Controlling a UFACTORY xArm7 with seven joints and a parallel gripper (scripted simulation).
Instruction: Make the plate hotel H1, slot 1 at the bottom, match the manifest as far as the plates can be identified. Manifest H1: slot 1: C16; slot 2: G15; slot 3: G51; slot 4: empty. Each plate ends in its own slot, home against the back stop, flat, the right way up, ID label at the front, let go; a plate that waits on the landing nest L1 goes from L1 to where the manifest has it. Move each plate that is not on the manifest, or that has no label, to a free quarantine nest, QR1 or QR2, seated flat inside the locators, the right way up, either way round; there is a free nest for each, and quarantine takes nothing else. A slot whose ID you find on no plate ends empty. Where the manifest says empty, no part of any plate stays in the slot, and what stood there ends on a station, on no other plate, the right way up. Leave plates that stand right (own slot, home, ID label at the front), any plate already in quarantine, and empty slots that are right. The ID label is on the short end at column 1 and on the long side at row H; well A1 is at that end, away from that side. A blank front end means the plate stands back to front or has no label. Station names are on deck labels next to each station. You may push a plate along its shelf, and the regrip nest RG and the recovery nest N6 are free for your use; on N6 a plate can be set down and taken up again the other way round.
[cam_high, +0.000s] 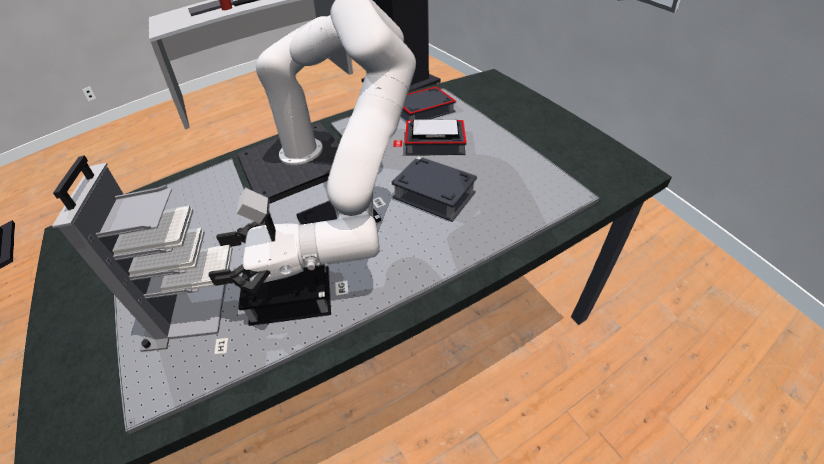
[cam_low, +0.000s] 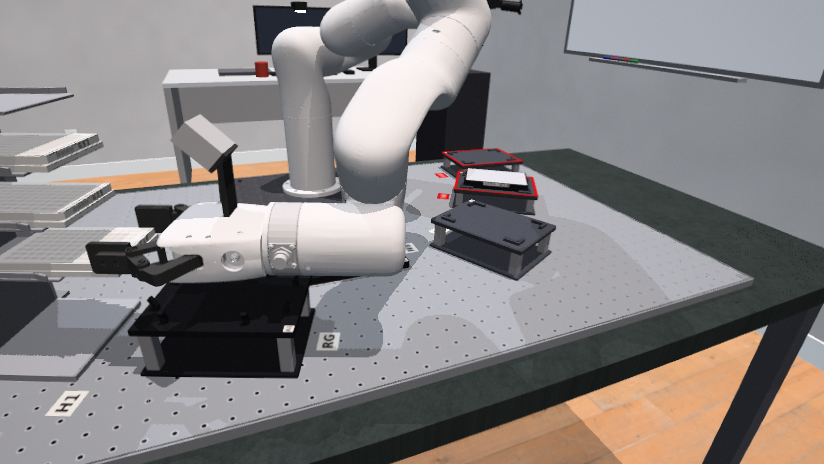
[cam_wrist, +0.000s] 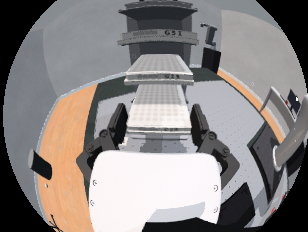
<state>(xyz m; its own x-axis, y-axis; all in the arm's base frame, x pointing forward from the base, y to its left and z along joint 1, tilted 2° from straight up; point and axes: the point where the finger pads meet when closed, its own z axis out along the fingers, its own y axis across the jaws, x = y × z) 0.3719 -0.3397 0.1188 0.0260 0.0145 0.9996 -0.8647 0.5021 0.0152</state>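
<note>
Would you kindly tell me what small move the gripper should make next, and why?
Probably ease inward toward hotel H1: the gripper is shut on the lowest plate, which juts out of slot 1 beyond the plates above, so not yet home.

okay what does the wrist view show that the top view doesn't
Only the wrist view looks straight between the fingers: they flank the lowest plate on both long sides, with the hotel's upper plates stacked behind. Only the top view shows the quarantine nests, one holding a plate, and the RG nest under the wrist. Both show the gripper shut on the lowest plate.
</note>
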